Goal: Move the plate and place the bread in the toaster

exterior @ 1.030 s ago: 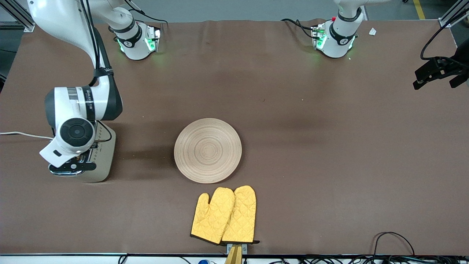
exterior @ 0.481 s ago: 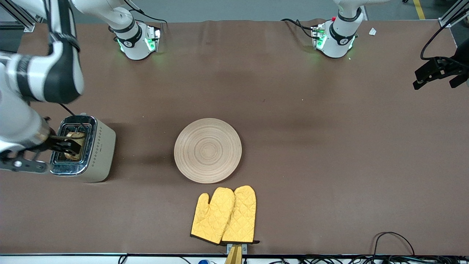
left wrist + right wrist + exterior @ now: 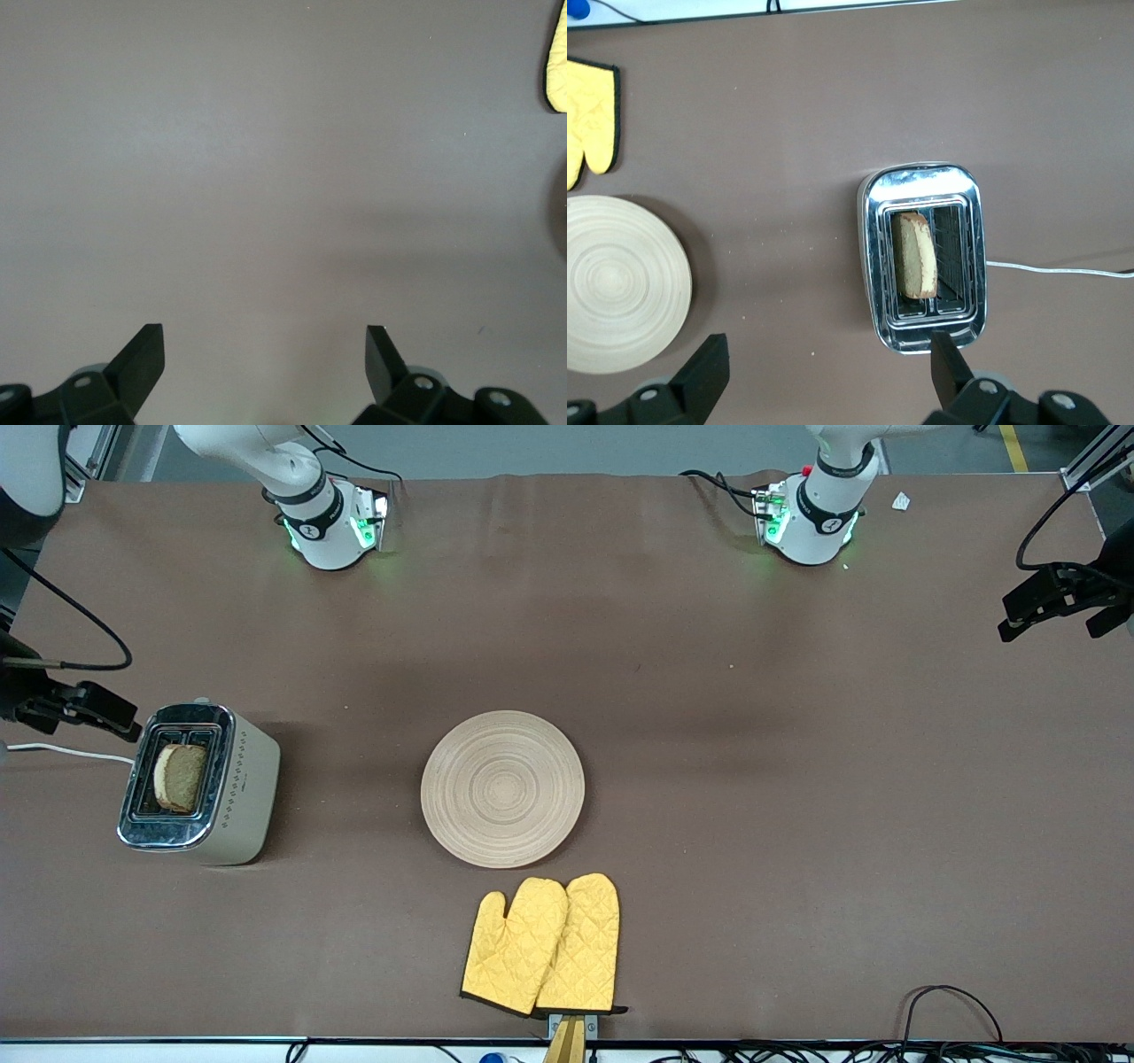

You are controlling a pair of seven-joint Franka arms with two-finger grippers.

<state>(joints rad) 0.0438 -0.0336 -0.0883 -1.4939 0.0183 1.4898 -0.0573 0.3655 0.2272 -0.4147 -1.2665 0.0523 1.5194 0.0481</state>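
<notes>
Right gripper (image 3: 828, 367) up in the air at the right arm's end of the table, fingers (image 3: 709, 367) spread wide, holding nothing — in the front view only its dark tip shows at the edge. Left gripper (image 3: 264, 359) waits over bare table at the left arm's end — fingers (image 3: 142, 354) wide apart, empty, pointing down. Both bases sit along the table's top edge.

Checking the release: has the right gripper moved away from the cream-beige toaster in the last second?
Yes. The right gripper, open, has drawn back from over the cream-beige toaster toward the table's edge, leaving the brown bread slice in a slot.
</notes>
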